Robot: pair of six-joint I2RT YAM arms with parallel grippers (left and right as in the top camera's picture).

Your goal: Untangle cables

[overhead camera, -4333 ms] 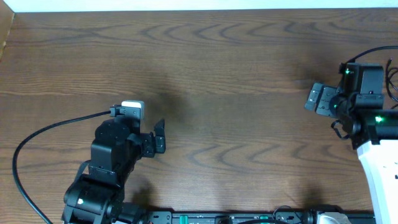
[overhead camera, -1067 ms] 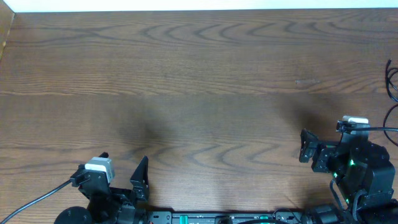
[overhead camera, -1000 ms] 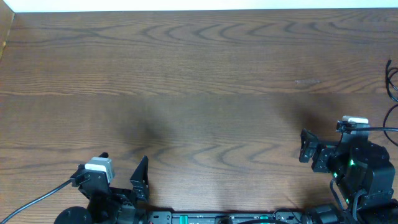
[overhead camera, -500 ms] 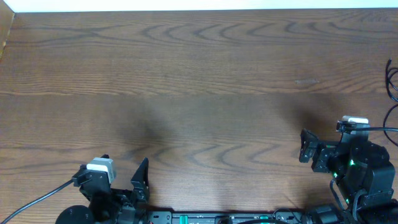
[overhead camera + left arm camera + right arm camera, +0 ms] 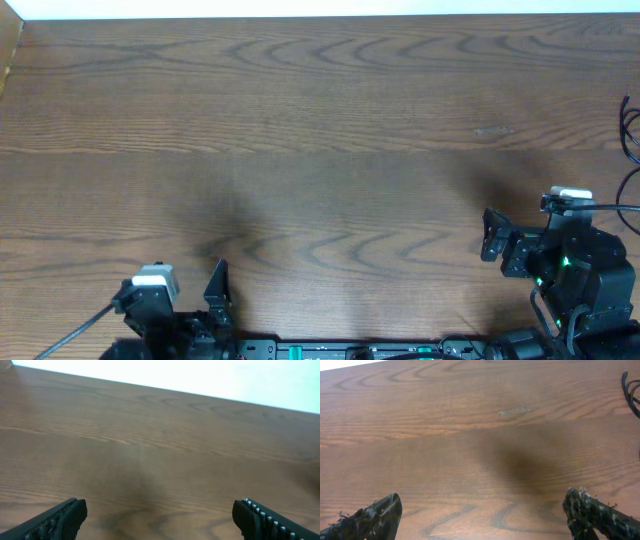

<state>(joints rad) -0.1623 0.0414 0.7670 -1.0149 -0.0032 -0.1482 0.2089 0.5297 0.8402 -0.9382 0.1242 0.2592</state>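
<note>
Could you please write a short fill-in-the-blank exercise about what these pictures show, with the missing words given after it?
1. The jaws of the left gripper stand wide ____.
2. Between its jaws, the right gripper holds ____.
3. The table has a brown surface with a ____ grain.
4. In the overhead view, a thin black cable lies in loops at the table's ____ edge.

Missing words: open; nothing; wood; right
</note>
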